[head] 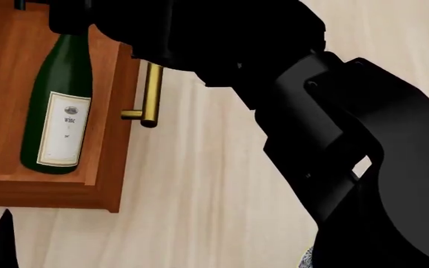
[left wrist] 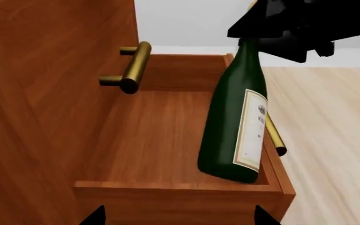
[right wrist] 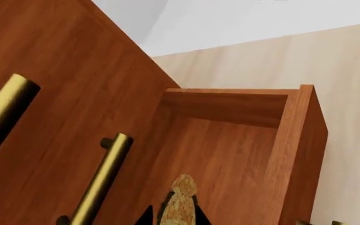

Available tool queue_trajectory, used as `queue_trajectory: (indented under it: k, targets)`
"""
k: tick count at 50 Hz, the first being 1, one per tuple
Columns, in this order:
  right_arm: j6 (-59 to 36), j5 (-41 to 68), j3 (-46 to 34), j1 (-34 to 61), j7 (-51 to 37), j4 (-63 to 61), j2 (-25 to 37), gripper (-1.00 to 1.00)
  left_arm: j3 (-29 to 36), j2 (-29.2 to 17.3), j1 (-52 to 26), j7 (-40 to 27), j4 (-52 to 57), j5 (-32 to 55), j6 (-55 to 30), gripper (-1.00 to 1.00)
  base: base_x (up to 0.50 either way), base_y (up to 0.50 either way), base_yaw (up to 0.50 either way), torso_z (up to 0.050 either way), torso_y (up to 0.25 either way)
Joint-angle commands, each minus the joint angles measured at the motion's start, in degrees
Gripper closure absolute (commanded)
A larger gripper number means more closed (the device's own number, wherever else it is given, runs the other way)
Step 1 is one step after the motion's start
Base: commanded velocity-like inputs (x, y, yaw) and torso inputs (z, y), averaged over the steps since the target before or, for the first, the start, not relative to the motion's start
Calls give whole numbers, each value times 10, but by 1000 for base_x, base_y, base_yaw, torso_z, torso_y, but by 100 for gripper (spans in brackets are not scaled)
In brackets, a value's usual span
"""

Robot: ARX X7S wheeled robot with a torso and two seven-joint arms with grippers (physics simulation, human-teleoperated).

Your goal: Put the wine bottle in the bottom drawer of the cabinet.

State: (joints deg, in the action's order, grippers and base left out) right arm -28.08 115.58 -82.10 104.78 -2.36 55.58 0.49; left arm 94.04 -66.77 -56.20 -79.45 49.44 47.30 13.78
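The dark green wine bottle (left wrist: pixel 230 126) with a white label stands tilted inside the open bottom drawer (left wrist: pixel 148 136) of the reddish-brown cabinet (left wrist: pixel 36 93), its base low by the drawer's front panel. It also shows in the head view (head: pixel 58 111). My right gripper (left wrist: pixel 250 41) is shut on the bottle's neck. In the right wrist view, the tan cork (right wrist: pixel 183 199) sits between its fingertips. My left gripper (left wrist: pixel 180 218) is open and empty, just outside the drawer's near side wall. One of its fingertips (head: pixel 2 240) shows in the head view.
The drawer's brass handle (head: pixel 152 92) sticks out from its front panel over the pale wood floor (head: pixel 199 195). A shut upper drawer's brass handle (left wrist: pixel 135 65) juts out above the open drawer. My right arm (head: pixel 334 139) fills much of the head view.
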Motion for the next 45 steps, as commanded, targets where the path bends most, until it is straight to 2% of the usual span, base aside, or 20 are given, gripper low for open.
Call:
queue_trajectory:
  k: [1,19,45]
  targets:
    - [-17,15,-99,-30,-5,-25,-5,100,-2,1,3,2,-1,-2,-1,-100,0,0,0,0,0]
    - [-23,3,-97,-31,-3,-34,-5,100,-5,4,3,1,2,0,-12,-100,0,0,0,-1,-7]
    - [-31,-11,-96,-27,-4,-46,-5,100,-10,3,10,3,1,-4,-12,-100,0,0,0,0,-168]
